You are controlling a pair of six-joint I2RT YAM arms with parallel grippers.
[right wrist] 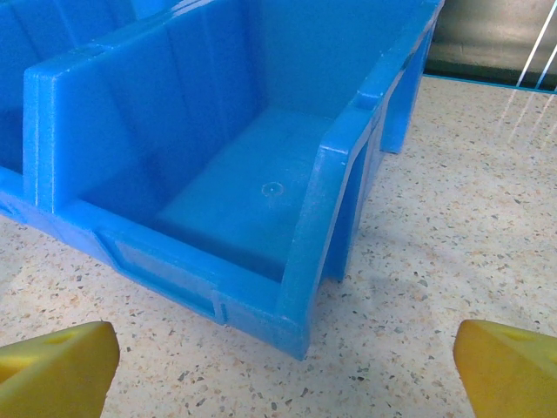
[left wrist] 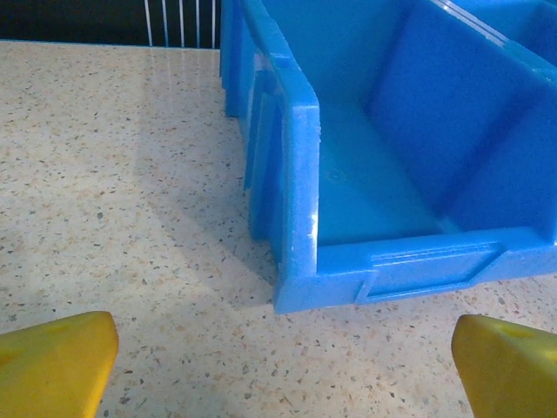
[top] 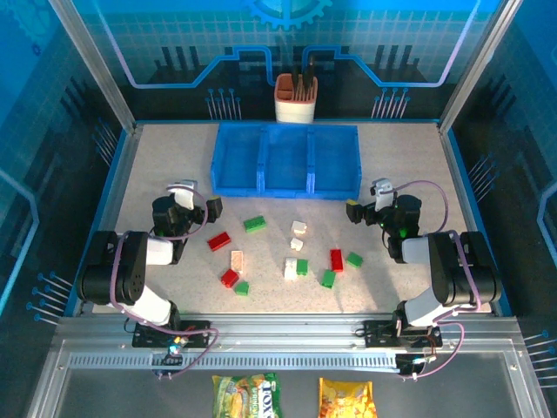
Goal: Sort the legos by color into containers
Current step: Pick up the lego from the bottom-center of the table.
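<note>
Left jaws and right jaws both stand wide open, holding nothing, near the front corners of the containers (top: 287, 190). The legos (top: 336, 259) lie loose mid-desk; no compartment is filled. Advised: descend squarely over an isolated brick, avoiding touching pairs.

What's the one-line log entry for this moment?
left gripper open, empty | right gripper open, empty | legos all loose on table | containers empty

Scattered legos (top: 291, 257), blue containers (top: 285, 159) beyond
</note>
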